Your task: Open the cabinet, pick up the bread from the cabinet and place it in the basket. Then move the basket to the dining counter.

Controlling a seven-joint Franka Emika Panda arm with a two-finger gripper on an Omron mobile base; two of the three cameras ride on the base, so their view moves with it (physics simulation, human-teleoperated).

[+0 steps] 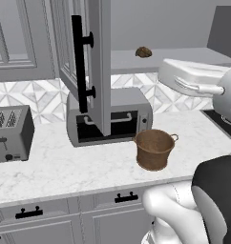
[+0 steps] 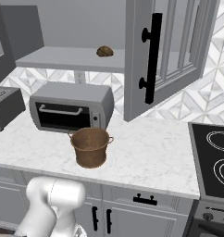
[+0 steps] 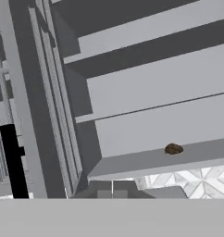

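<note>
The cabinet (image 1: 100,62) stands open, its door (image 2: 137,60) with the long black handle (image 2: 153,58) swung out over the counter. The bread (image 1: 143,52), a small brown lump, lies on the grey inner shelf (image 2: 67,60). In the hand view the bread (image 3: 173,148) sits at lower right on the shelf edge, some way off. The woven basket (image 1: 154,149) stands upright and empty on the marble counter, below the shelf and in front of the toaster oven; it also shows as the basket (image 2: 90,147). My gripper is shut. The dining counter is out of view.
A toaster oven (image 1: 122,114) stands under the open door, and a toaster (image 1: 11,133) at the left. A black cooktop (image 2: 215,159) lies at the right. My white arm link (image 1: 194,78) crosses in front of the shelf's right end. Lower cabinets (image 1: 122,214) run along the counter front.
</note>
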